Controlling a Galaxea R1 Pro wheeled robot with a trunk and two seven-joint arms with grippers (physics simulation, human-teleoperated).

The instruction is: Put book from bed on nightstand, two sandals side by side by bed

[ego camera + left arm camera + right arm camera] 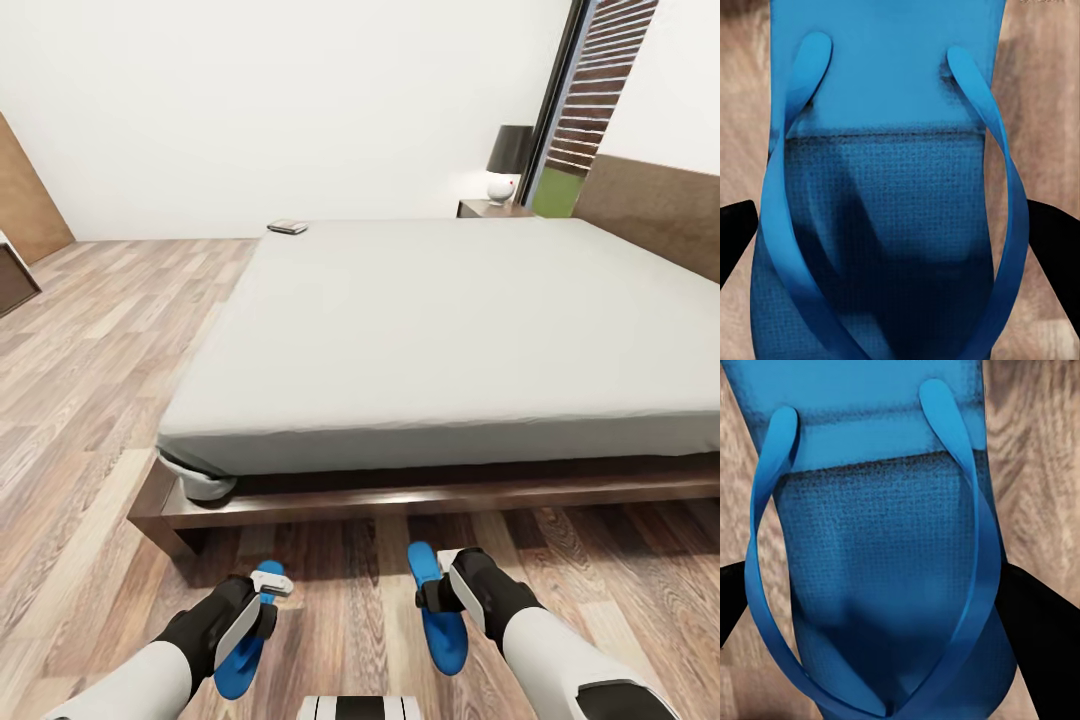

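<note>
**Two blue sandals at the side rail, one under each tool**

The left tool (268, 598) sits over the left sandal (243, 645), and the right tool (432, 596) sits over the right sandal (440, 610). Both sandals are low over the wood-plank floor (90, 400), just in front of the dark frame of the bed (420, 495); whether the soles touch the floor cannot be told. Each sandal's long axis runs roughly toward the bed. The left one leans a little, its far end tipped toward the right sandal; the right one leans the opposite way, so the two far ends come nearer each other than the near ends. They are near each other but apart, with bare floor between.

In the left wrist view the left sandal (889, 187) runs along the line of the fingers, its two straps meeting at the near end, with a dark finger (1057, 247) close beside each long edge. The right wrist view gives the same picture: the right sandal (881, 555) lengthwise between the fingers (1039, 630), straps converging at the near end. Each tool is spread to the sandal's width, but whether it is clamped on the edges cannot be told.

The book (288, 227) lies flat on the far corner of the pale mattress, well away from the sandals. Beyond the bed stands a nightstand (492, 209) carrying a lamp (508, 162).
</note>
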